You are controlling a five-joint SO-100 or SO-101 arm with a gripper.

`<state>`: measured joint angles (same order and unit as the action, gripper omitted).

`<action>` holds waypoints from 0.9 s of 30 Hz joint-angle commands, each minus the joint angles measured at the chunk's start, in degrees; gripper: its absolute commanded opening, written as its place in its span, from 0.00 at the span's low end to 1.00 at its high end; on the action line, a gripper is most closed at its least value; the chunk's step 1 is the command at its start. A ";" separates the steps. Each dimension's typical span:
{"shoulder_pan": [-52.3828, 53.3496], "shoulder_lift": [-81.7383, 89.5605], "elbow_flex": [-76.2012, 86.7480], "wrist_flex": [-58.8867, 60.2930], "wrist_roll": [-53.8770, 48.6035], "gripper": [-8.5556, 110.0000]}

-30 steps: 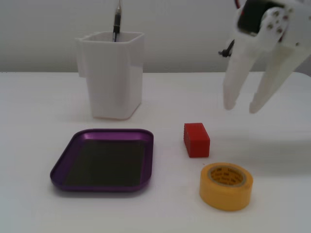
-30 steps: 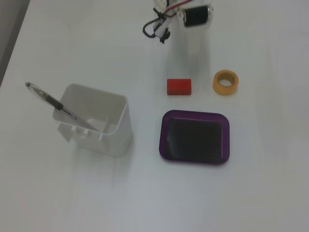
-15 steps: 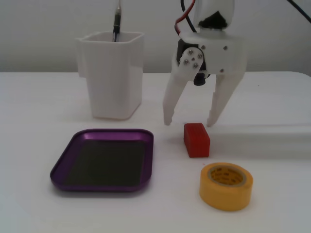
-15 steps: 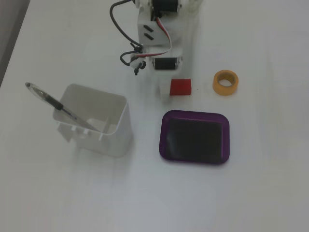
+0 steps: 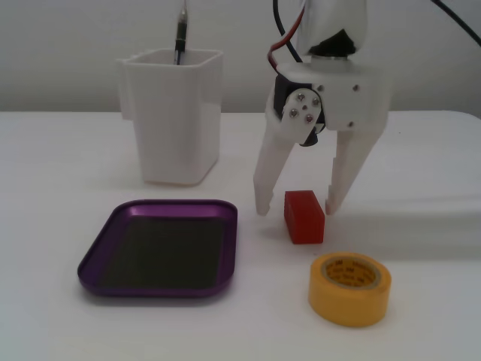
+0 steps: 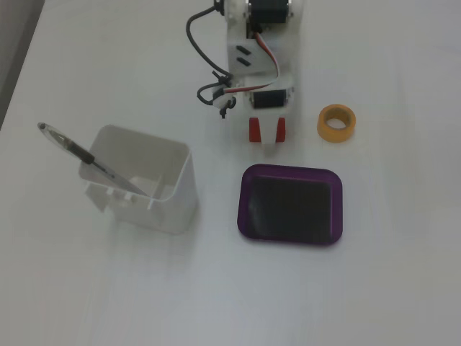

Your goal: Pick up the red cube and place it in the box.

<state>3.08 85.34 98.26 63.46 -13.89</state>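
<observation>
While the white plastic gripper hangs point-down in the middle of the low fixed view, its two long tapering fingers stand spread wide apart, one on each side of the red cube, and they grip nothing. A clear gap shows between the left tip and the cube's side. The cube is a small bright red oblong block with flat faces and crisp edges, lying on the smooth matte white worktop just right of centre. In the high fixed view, the gripper covers the cube's middle, so only two red strips show at either side of a white finger.

Left of the cube in the low view lies the box, a shallow purple metal tray with rounded corners, a low glossy rim and a dark flat floor; it is empty. In the high view the box sits just below the cube, near but apart.

A roll of yellow tape, a squat ring with a hollow core, rests at the lower right of the low view, near the cube. A tall white square container with slightly tapering walls stands at the upper left, with a thin dark pen leaning inside.
</observation>
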 commanded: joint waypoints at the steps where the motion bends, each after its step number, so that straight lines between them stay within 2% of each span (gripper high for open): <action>1: -0.70 0.35 -2.02 -0.26 0.44 0.26; 11: -0.44 -7.38 -2.11 -1.58 0.35 0.25; 14: -0.53 -8.96 -2.37 -1.58 0.35 0.20; 18: -0.53 -8.96 -2.90 -0.88 0.44 0.06; 22: -0.62 -6.86 -4.83 0.00 1.23 0.07; 27: -1.32 5.01 -9.40 6.33 1.23 0.07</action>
<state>2.29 80.86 92.90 66.71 -12.92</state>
